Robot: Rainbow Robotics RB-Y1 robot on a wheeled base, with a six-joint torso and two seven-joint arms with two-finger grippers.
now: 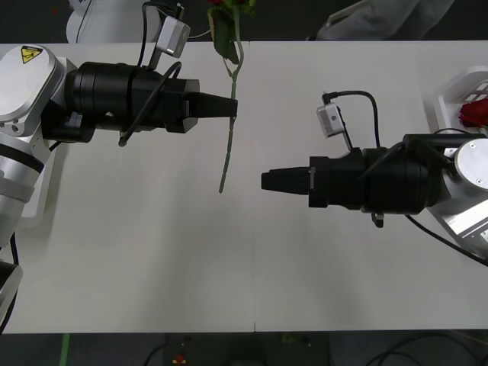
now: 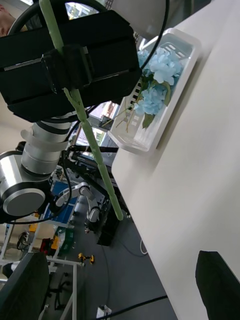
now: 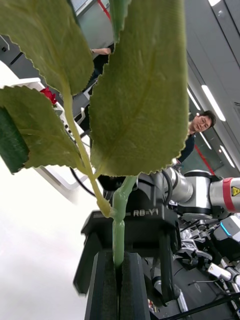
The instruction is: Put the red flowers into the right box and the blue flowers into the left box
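White table (image 1: 252, 259) is taken as the landmark; it spans the front view. Left box (image 2: 172, 75) is seen at one table edge in the right wrist view, w/ blue flowers (image 2: 157, 82) lying inside it. Right box (image 1: 457, 95) is seen at the table's right end, behind the right arm, w/ a red bloom (image 1: 474, 113) inside; its far part is cut off by the frame.

Left gripper (image 1: 231, 107) is held above the table's left-centre, towards the far edge, fingers closed tight on a red flower's stem (image 1: 229, 133). Stem is pinched between black fingers (image 3: 132, 285) in the left wrist view, w/ green leaves (image 3: 135, 90) above the grip. Bloom (image 1: 229, 4) is only partly visible past the table's far edge; the stem's lower end hangs free over mid-table.

Right gripper (image 1: 267, 181) is held over the table centre, right of the stem's lower end, apart from it, pointing at it. Fingers are parted and nothing is held; one black finger (image 2: 217, 285) and a second at the opposite corner are seen in the right wrist view.
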